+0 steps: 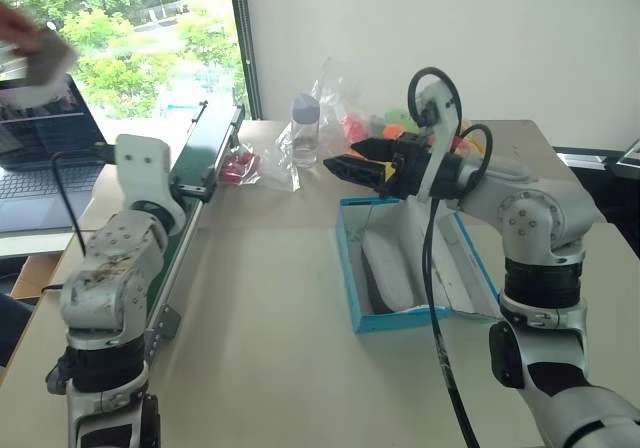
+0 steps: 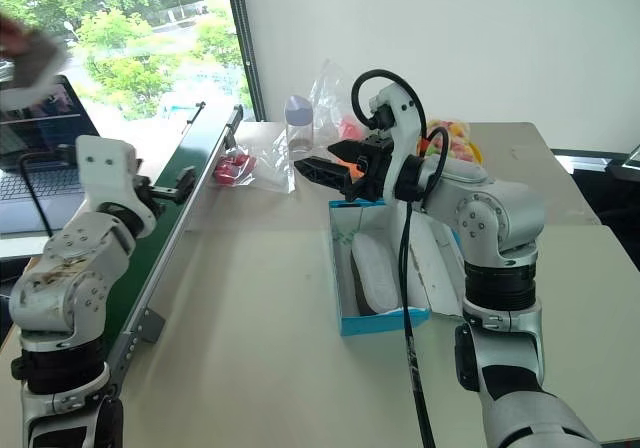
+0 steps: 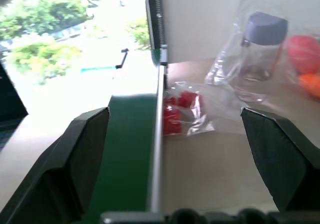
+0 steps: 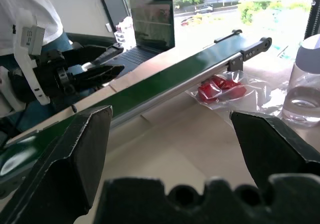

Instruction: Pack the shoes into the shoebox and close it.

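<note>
Right gripper (image 2: pixel 318 171) hung wide and empty above the turquoise-blue cardboard shoebox (image 2: pixel 345 320), left gripper (image 4: pixel 102 66) gaped too; light, flimsy walls probably wanted gentle lid-edge handling

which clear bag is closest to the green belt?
The bag of red pieces, lying right against the conveyor's edge. The bag around the bottle and the bag of colourful toys sit further along the table.

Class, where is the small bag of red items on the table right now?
In the left eye view, the bag of red items lies at the table's far side, between the green conveyor belt on its left and the clear bottle on its right.
</note>
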You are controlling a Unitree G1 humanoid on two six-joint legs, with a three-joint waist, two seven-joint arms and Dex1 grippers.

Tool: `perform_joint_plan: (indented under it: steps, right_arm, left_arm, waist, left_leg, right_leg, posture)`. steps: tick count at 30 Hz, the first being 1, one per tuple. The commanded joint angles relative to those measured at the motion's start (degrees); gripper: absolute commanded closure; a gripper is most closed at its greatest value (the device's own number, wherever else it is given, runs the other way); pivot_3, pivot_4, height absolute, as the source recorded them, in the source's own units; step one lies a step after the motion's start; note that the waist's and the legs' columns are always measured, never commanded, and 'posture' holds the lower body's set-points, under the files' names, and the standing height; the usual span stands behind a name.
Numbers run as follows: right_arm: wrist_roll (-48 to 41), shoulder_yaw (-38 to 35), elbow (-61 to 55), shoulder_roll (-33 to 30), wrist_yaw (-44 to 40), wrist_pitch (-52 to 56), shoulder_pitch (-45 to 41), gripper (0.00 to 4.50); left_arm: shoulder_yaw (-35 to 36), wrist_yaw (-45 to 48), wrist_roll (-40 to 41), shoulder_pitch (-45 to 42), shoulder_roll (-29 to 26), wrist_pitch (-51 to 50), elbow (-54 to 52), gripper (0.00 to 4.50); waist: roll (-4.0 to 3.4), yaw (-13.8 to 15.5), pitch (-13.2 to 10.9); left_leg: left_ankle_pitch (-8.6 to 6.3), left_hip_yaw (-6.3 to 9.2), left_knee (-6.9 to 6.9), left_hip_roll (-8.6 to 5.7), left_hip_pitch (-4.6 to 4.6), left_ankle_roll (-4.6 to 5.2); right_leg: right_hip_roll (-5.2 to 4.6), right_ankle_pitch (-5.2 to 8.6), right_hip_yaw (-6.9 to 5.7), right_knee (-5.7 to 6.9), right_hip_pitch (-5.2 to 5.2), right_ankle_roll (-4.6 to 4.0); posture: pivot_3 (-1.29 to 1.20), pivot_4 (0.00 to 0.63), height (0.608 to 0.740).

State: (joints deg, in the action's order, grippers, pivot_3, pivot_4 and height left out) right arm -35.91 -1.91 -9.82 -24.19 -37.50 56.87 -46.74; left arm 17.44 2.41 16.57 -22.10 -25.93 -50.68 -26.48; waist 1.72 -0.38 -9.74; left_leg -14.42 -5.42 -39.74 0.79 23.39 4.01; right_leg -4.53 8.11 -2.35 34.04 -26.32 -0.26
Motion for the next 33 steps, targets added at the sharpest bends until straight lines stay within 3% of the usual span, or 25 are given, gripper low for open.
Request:
perform_joint_plan:
  steps: [1,11,33]
  right_arm:
    - [4.2,4.3,-0.7,-0.9,-3.0,-7.7,2.3,0.05]
    - [9.5,8.2,4.0,3.0,-3.6,-16.7,2.5,0.05]
    - [11.8,9.6,3.8,5.1,-5.2,-20.0,4.4,0.05]
  left_arm:
    - [0.2,-2.0,-0.5,1.4,2.3,-1.0,-4.3,0.0]
    - [-0.7,-3.0,-0.6,1.3,6.8,-1.5,-6.0,0.0]
    - [3.7,2.0,-2.5,6.5,1.1,5.8,5.5,0.0]
  waist:
    - [0.0,0.2,0.0]
    - [0.01,0.1,0.0]
    - [0.0,-0.3,0.0]
  left_leg:
    - [0.0,-0.01,0.0,-0.01,0.0,0.0]
    - [0.04,-0.05,-0.01,0.01,-0.06,-0.07]
    - [0.03,-0.02,0.0,0.02,-0.07,-0.08]
  right_leg:
    - [-0.01,0.0,0.0,-0.01,0.0,0.0]
    - [0.03,-0.03,0.04,0.05,-0.01,-0.04]
    - [-0.01,-0.03,0.02,0.05,-0.03,-0.06]
  posture:
    - [0.0,0.15,0.74]
    - [0.0,0.15,0.74]
    - [0.0,0.15,0.74]
